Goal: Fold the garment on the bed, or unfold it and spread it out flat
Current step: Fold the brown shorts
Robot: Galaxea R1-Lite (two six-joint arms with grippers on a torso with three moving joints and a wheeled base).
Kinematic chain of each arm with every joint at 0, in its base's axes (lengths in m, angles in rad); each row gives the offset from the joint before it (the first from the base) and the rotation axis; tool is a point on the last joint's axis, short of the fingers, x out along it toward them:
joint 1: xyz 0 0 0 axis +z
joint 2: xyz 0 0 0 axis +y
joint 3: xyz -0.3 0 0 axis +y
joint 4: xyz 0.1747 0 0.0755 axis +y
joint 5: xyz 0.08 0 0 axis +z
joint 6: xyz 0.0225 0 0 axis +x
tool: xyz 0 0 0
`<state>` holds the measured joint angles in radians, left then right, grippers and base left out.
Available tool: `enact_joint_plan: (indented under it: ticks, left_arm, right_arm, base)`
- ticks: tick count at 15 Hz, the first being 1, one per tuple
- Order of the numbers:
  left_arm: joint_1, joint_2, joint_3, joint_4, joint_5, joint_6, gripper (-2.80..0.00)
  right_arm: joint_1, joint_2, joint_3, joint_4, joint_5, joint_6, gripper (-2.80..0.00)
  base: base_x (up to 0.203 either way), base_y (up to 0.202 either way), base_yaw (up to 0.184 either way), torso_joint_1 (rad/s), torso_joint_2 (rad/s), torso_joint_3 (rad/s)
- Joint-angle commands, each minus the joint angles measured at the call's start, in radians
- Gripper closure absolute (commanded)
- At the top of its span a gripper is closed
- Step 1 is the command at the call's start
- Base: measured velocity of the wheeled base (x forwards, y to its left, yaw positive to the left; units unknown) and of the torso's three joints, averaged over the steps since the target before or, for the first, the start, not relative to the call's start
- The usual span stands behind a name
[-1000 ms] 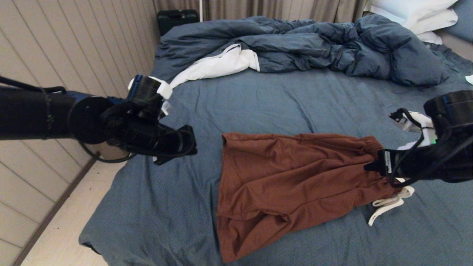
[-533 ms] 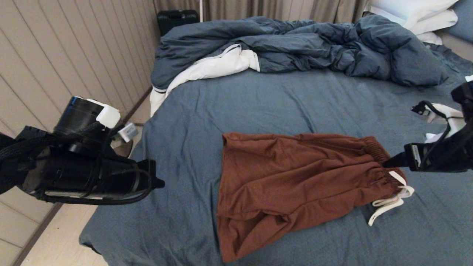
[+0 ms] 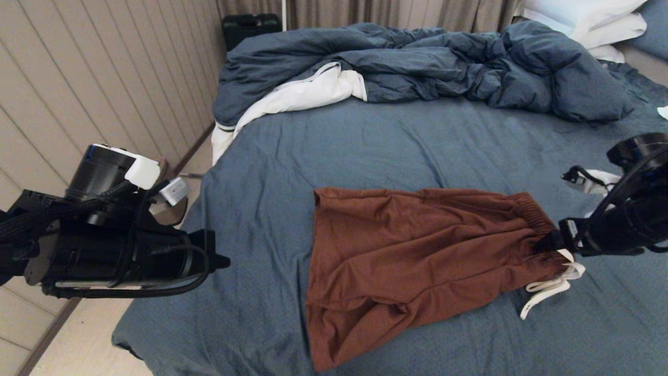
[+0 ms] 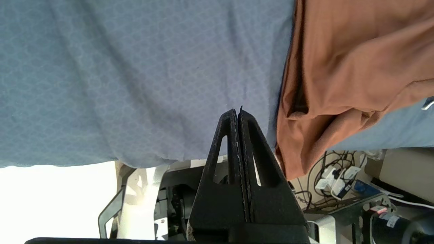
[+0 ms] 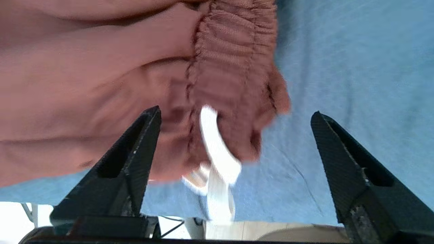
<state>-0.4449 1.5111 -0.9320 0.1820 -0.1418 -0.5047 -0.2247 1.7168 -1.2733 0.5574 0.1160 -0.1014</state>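
The rust-brown shorts [image 3: 417,261] lie rumpled on the slate-blue bed sheet [image 3: 365,146], with the legs toward the left and the gathered waistband [image 3: 532,214] on the right. The white drawstring [image 3: 550,287] trails off the waistband's near end. My right gripper [image 3: 547,243] is open at the waistband edge; in the right wrist view it [image 5: 234,112] straddles the waistband [image 5: 234,51] and drawstring [image 5: 217,149] without closing on them. My left gripper [image 3: 223,261] hangs shut and empty over the bed's left edge, well left of the shorts [image 4: 356,67]; its fingers [image 4: 234,135] press together.
A rumpled dark blue duvet [image 3: 443,68] with white lining [image 3: 308,91] covers the far half of the bed. White pillows [image 3: 589,21] sit at the far right. A panelled wall [image 3: 78,78] and floor strip run along the left. Cables and plugs [image 4: 339,179] lie below the bed's near edge.
My left arm has drawn back to the left and down, away from the shorts. My right gripper pulled right off the waistband, then came back to its edge. The shorts have not moved.
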Motion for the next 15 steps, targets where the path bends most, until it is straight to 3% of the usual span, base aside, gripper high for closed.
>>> enact_joint_plan:
  ticks: [1, 6, 9, 10, 15]
  left_arm:
    - [0.000, 0.008, 0.007, -0.004, -0.001, -0.003, 0.00]
    - [0.000, 0.018, 0.019, -0.004, -0.004, -0.003, 0.00]
    - [0.000, 0.029, 0.021, -0.015, -0.021, -0.003, 0.00]
    - [0.000, 0.032, 0.022, -0.015, -0.024, -0.003, 0.00]
    - [0.000, 0.049, 0.028, -0.020, -0.025, -0.002, 0.00]
  right_arm:
    - [0.001, 0.089, -0.004, 0.003, 0.002, 0.003, -2.80]
    - [0.013, 0.215, -0.006, -0.041, 0.007, 0.012, -2.80]
    - [0.063, 0.270, -0.012, -0.083, 0.011, 0.074, -2.80]
    - [0.088, 0.271, -0.013, -0.086, 0.010, 0.098, 0.00]
    - [0.146, 0.210, -0.030, -0.096, 0.010, 0.109, 0.00]
  base:
    - [0.000, 0.000, 0.000, 0.000, 0.00, 0.000]
    - [0.000, 0.000, 0.000, 0.000, 0.00, 0.000]
    - [0.000, 0.000, 0.000, 0.000, 0.00, 0.000]
    - [0.000, 0.000, 0.000, 0.000, 0.00, 0.000]
    - [0.000, 0.000, 0.000, 0.000, 0.00, 0.000]
